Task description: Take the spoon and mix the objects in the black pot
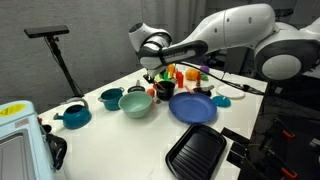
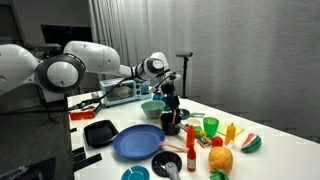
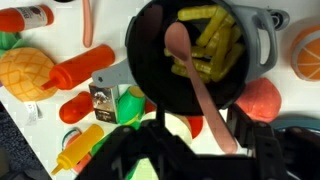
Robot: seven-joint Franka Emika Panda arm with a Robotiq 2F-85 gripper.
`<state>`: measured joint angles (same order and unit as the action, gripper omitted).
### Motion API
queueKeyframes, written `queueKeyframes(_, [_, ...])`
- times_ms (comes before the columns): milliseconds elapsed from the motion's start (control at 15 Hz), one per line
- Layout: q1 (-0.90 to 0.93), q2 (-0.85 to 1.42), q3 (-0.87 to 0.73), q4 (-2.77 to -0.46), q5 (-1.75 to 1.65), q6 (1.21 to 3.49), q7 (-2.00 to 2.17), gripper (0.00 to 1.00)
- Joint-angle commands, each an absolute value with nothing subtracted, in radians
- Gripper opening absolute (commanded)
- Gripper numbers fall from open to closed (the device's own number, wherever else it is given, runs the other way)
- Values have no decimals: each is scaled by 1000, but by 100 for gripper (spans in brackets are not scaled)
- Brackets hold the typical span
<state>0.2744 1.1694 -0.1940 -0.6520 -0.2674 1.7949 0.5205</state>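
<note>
Now: spoon in the pot, little room for error

At the bottom edge of the wrist view the gripper (image 3: 195,160) hangs dark over the work. Its fingers stand apart and do not clamp the pink spoon (image 3: 197,88). The spoon runs up from there, and its bowl lies among yellow sticks (image 3: 215,40) inside the black pot (image 3: 145,60), which fills the upper middle of the frame. Toys crowd the pot: a red fruit (image 3: 262,100) at lower right, then a red bottle (image 3: 80,70) and a pineapple (image 3: 22,70) out at left. The pot's walls look high, but a hard sweep could still flick sticks over the rim or shove the light pot into its neighbours. A loose hold would let the spoon twist instead of stirring.
</note>
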Motion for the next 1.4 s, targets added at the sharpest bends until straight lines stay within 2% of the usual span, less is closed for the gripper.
queueKeyframes(0, [274, 1201, -206, -583, -273, 1764, 529, 34])
queueKeyframes(333, [272, 1199, -200, -579, -265, 1763, 525, 1])
queueKeyframes(400, [271, 1199, -201, -578, -265, 1763, 527, 0])
queueKeyframes(467, [270, 1198, -200, -579, -265, 1764, 526, 4])
queueKeyframes(533, [269, 1197, -199, -579, -266, 1765, 525, 2])
queueKeyframes(1000, [276, 1181, -203, -597, -275, 1861, 548, 4])
queueKeyframes(1267, [282, 1174, -197, -604, -275, 1840, 528, 4])
queueKeyframes(1333, [286, 1176, -201, -603, -282, 1847, 529, 13])
